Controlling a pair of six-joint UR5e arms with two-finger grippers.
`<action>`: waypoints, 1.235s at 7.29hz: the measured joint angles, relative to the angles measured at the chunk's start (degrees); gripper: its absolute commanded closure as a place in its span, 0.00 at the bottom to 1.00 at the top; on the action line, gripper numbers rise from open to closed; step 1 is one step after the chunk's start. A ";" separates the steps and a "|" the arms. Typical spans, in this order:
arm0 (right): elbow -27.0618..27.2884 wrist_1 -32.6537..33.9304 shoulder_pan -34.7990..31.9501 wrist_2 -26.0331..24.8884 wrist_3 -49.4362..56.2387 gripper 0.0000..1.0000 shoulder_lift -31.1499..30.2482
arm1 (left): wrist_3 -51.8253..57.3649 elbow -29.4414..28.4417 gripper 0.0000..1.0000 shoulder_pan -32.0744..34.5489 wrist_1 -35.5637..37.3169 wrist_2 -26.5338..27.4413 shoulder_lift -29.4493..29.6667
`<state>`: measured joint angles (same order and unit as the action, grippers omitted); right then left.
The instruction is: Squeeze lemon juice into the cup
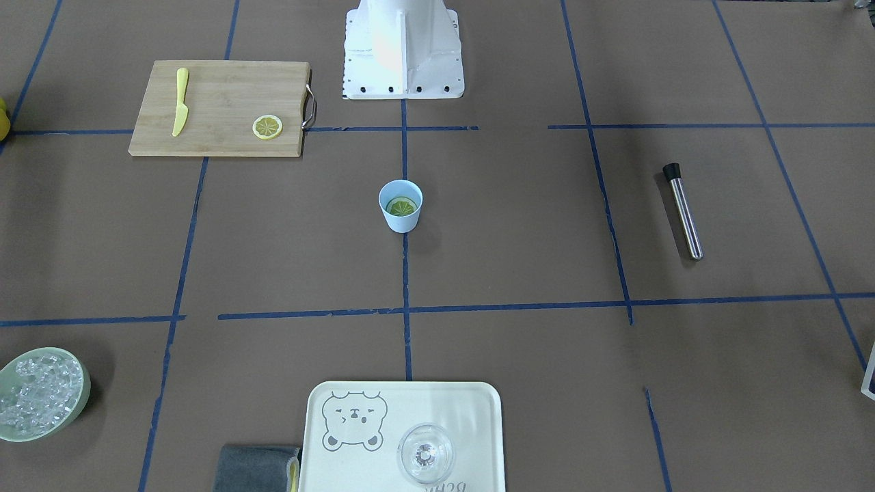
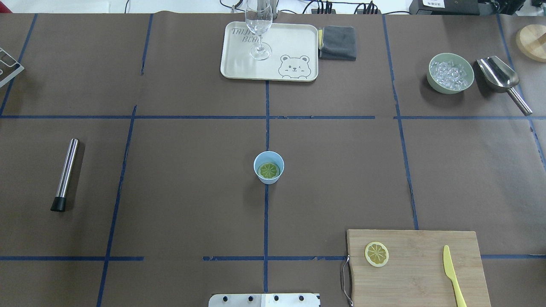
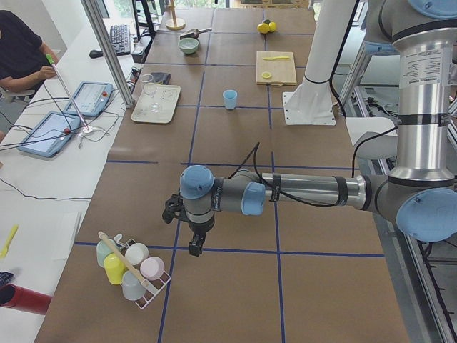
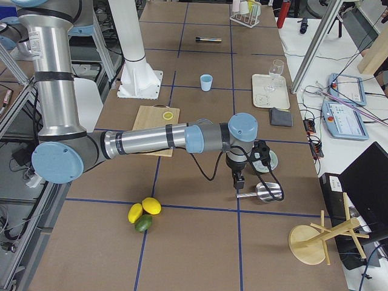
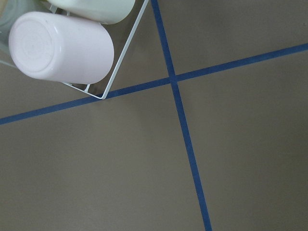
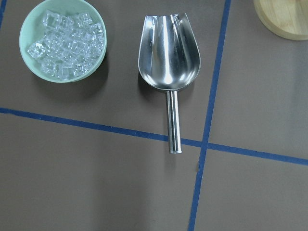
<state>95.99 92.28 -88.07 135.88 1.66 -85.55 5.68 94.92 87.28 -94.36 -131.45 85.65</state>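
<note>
The light-blue cup (image 2: 269, 181) stands at the table's middle with one lemon slice (image 2: 269, 170) lying flat inside it. A second lemon slice (image 2: 376, 254) rests on the bamboo cutting board (image 2: 418, 277). Neither gripper is near them. The left gripper (image 3: 194, 246) hangs far off at the table's left end, beside the mug rack (image 3: 132, 271). The right gripper (image 4: 240, 182) hovers at the right end above the metal scoop (image 4: 264, 192). Only the side views show the grippers, so I cannot tell whether they are open or shut.
A yellow knife (image 2: 452, 273) lies on the board. A steel muddler (image 2: 67, 172) lies at the left. At the far edge are a tray (image 2: 239, 64) with a clear glass (image 2: 259, 30), a grey cloth (image 2: 338, 42) and a green bowl of ice (image 2: 451, 72).
</note>
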 measured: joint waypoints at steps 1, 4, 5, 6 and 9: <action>-0.03 -0.02 -0.02 -0.05 0.02 0.00 -0.18 | -3.00 -0.18 0.00 -0.03 0.06 -0.04 0.14; -0.80 0.03 -1.17 -0.08 0.01 0.00 -1.62 | -6.90 -0.31 0.00 -0.08 0.05 -0.12 0.16; -1.33 0.05 -2.40 0.32 0.02 0.00 -3.10 | -7.03 -0.23 0.00 -0.09 0.03 -0.12 0.18; -1.56 0.00 -3.74 0.96 0.13 0.00 -4.85 | -7.07 -0.17 0.00 -0.09 -0.01 -0.12 0.20; -1.59 -0.08 -5.98 2.07 0.24 0.00 -7.20 | -7.09 -0.09 0.00 -0.09 -0.11 -0.12 0.21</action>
<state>94.40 92.20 -94.05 137.95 1.90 -92.74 -1.41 94.83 87.19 -94.47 -131.57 85.87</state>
